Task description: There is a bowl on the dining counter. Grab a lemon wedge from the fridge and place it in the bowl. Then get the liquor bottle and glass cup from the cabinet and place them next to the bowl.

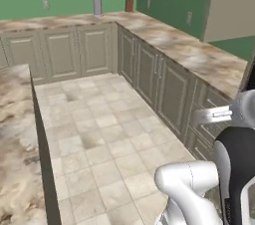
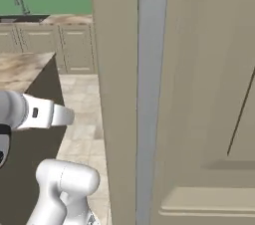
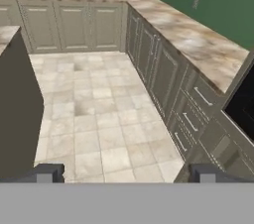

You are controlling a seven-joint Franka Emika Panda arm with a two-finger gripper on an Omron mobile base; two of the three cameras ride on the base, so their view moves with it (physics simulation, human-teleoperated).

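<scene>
Hand view: gripper [image 3: 126, 173] hangs with its jaws wide apart and empty above the tiled floor [image 3: 94, 114], left of the marble counter [image 3: 193, 39].

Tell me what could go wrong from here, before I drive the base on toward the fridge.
1. In the right base view a tall beige door panel with a long grey handle stands very close; turning there could clip the arm against it.
2. The gripper is open and empty, pointing out over the tiled floor. The aisle between the dark island side and the lower cabinets is narrow, so a wide swing may strike either.
</scene>
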